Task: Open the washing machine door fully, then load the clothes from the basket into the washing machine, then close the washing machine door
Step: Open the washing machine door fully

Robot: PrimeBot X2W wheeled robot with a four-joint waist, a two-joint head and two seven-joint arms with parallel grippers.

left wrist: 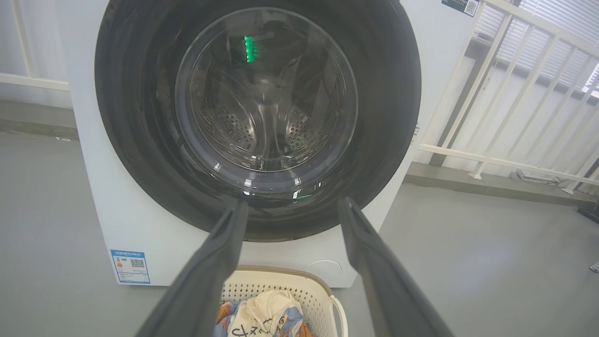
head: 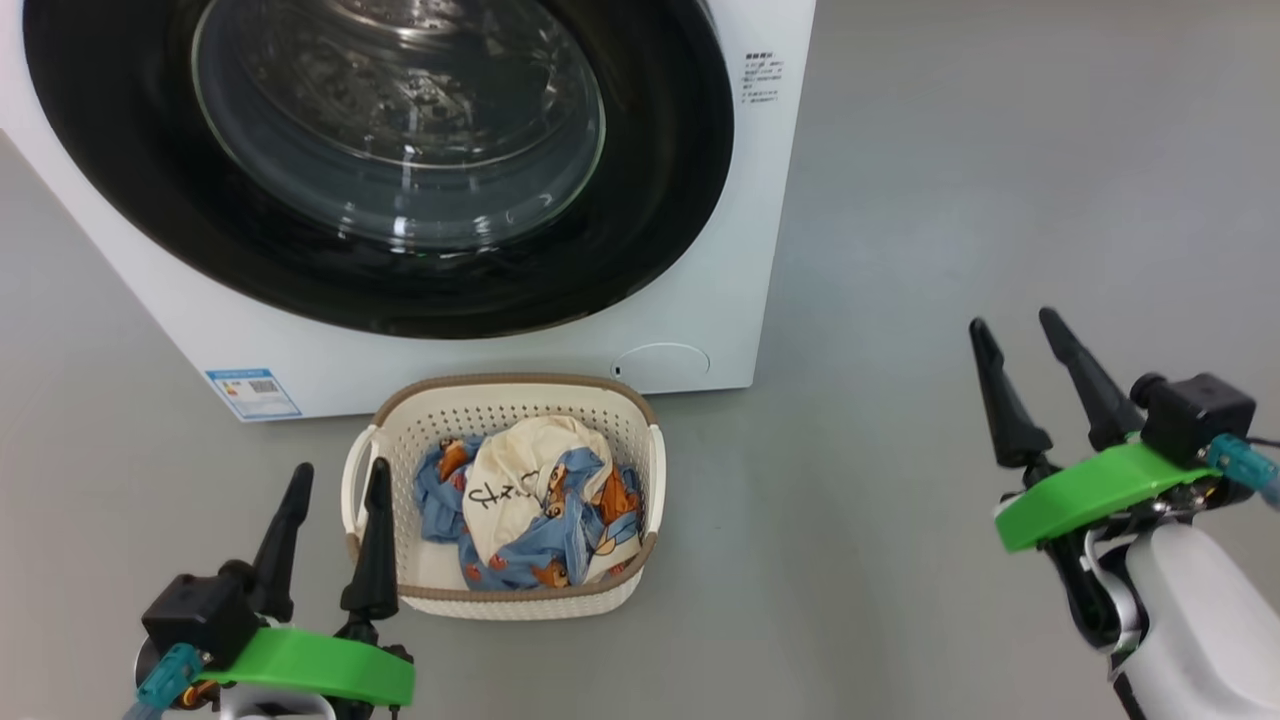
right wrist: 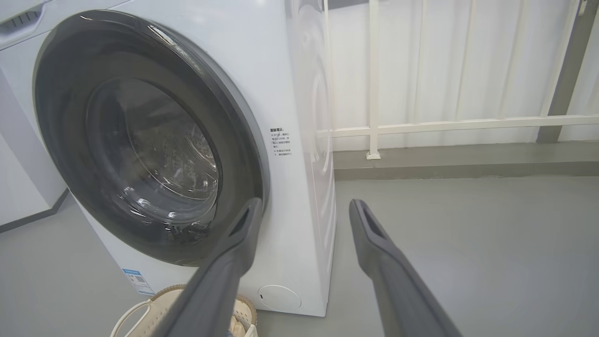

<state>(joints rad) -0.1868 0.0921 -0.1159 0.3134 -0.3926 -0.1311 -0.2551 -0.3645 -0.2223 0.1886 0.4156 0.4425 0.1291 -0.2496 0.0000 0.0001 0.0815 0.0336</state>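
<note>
The washing machine (head: pixel 720 300) is running off the top of the head view, ahead of the left pincer (head: pixel 340 467), its drum showing only dimly through reflections in the glass. The washing machine door (head: pixel 120 180), a glossy black rim around a bulging clear bowl, is sitting shut. The basket (head: pixel 520 385) is standing on the floor (head: pixel 950 200) just right of the left pincer and well left of the right pincer (head: pixel 1013 320), holding the clothes (head: pixel 530 500), cream and blue, crumpled together. Each pincer is hanging with fingers apart, gripping nothing
</note>
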